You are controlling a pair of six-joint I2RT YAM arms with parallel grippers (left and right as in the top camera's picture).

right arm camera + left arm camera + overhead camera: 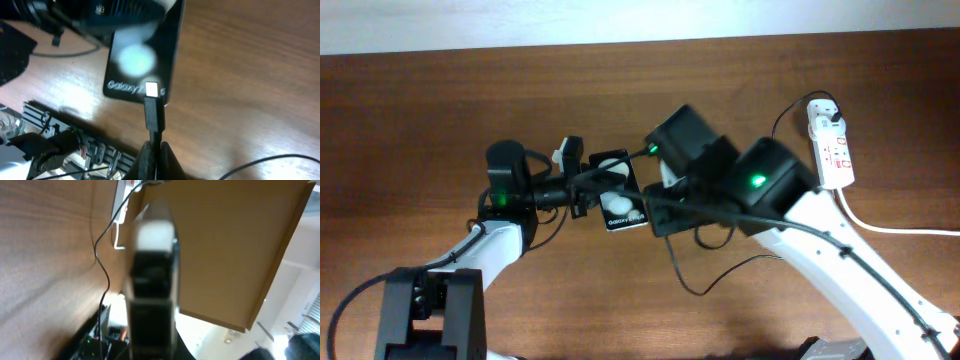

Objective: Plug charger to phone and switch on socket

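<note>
Middle of the surface (430, 110), and both arms meet over the phone (623, 203)! The left fingers (590, 186) pinch the phone at its left end; that side's wrist view is a blur, showing the dark phone edge-on. The phone is raised off the wood. Over to the right wrist view: the right fingers (153, 150) are pressed together on the black connector of the charger (154, 114). Its bright tip is above the phone's face, not touching it. Beside the tip runs the lettering (125, 87): "Galaxy Z" reads clearly in white, and the rest is hidden behind the connector, save for a final "5". Above it glows a blurred white spot (135, 59). The charger's thin black cable loops down toward the near edge under the right arm. Well apart from all this, near the far right corner, lies the socket (831, 150), red marks showing on its switches and its print too small to read. A black plug sits at its far end, and the thick white cord (895, 228) trails off to the right edge.
</note>
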